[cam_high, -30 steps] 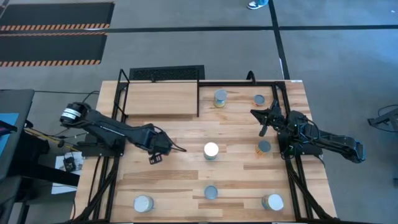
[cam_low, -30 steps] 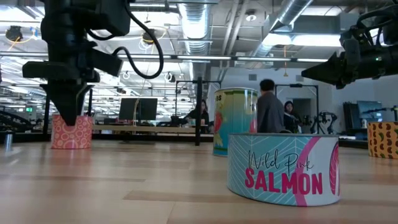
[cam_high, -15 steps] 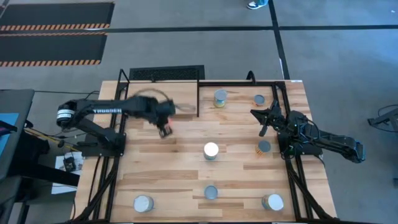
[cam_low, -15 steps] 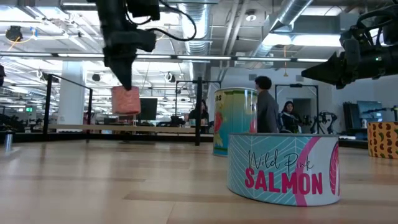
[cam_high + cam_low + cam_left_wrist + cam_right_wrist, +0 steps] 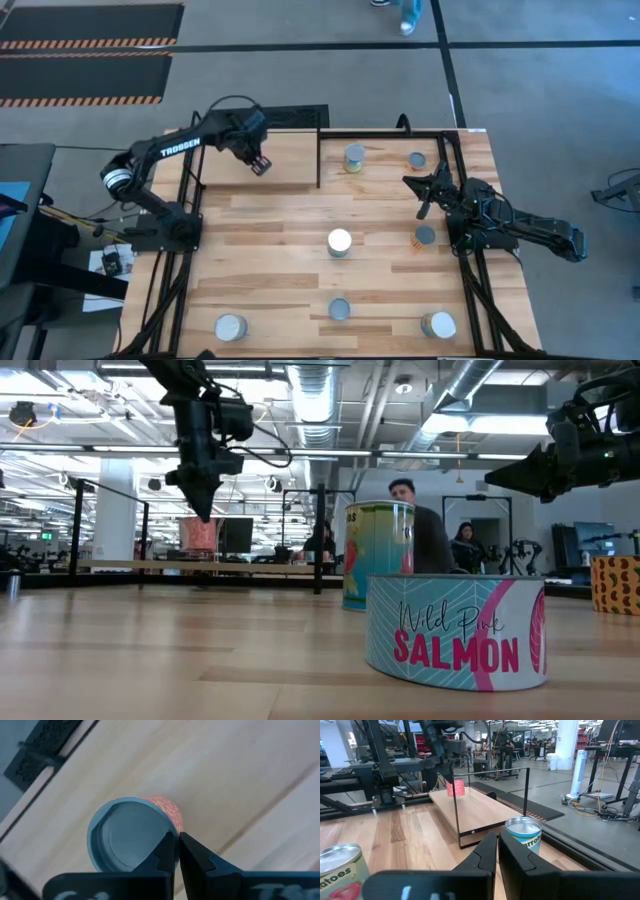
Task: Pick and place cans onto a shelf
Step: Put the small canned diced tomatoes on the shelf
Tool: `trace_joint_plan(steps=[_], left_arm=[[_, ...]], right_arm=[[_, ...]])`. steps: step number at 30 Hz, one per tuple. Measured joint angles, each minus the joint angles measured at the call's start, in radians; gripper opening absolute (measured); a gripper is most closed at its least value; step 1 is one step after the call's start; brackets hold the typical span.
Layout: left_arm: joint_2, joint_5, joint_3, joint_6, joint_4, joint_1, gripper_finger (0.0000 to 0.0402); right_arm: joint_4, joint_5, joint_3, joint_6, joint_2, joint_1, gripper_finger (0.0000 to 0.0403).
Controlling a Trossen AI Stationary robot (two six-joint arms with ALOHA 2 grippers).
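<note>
My left gripper is over the shelf, a pale board at the table's far left. It is shut on a pink-labelled can with a silver top. The can is also in the right wrist view. My right gripper is slightly open and empty above the table's right side, between two cans. Several more cans stand upright on the planks, one in the middle and one at the far edge. My left gripper pinches the can's top rim on one side between its two fingers, one over the top and one on the label side. The fingers come from above, pointing down. The can hangs upright below them; whether its base touches the shelf I cannot tell.
Thin black rods edge the shelf and frame the table. Cans stand along the near edge. In the low view a salmon can and a taller green can stand close. People stand in the room behind.
My left gripper has lifted the pink can off the table's left-middle and carried it toward the far edge. It now holds the can over the shelf. It stays shut on the can, which stays upright.
</note>
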Motion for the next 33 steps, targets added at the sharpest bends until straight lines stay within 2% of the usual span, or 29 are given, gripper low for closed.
trace_joint_plan(steps=[11, 23, 33], left_arm=[[0.019, -0.026, -0.001, 0.071, -0.047, 0.142, 0.0002], [0.021, -0.028, -0.001, 0.093, 0.087, 0.262, 0.0002], [0.114, -0.032, 0.006, 0.101, 0.1, 0.32, 0.0002]], right_arm=[[0.0, 0.0, 0.0, 0.0, 0.0, 0.0, 0.0044], [0.0, 0.0, 0.0, 0.0, 0.0, 0.0, 0.0044], [0.0, 0.0, 0.0, 0.0, 0.0, 0.0, 0.0044]])
